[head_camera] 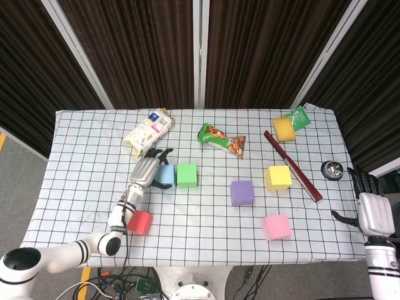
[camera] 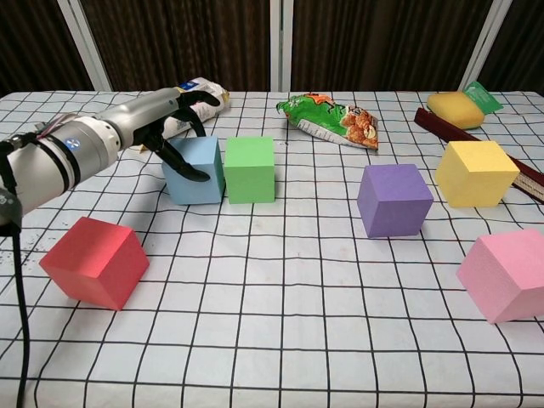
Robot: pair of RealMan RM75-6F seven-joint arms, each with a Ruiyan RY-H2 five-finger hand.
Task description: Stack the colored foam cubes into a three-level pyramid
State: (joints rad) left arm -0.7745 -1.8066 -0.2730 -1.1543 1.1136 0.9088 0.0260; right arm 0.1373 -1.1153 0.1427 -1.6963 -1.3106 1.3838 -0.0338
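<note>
Left hand (camera: 166, 127) grips the light blue foam cube (camera: 197, 170), set on the checkered tablecloth (camera: 280, 280) right beside the green cube (camera: 250, 168) — square the faces flush before letting go. Right hand (head_camera: 372, 206) idle, fingers spread.

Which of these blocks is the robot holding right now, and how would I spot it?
Start at the white checked table and find the robot's left hand reaching in on the left side. It grips the light blue cube, which sits right against the green cube. It is the only blue block, and the only one with fingers wrapped around it.
</note>
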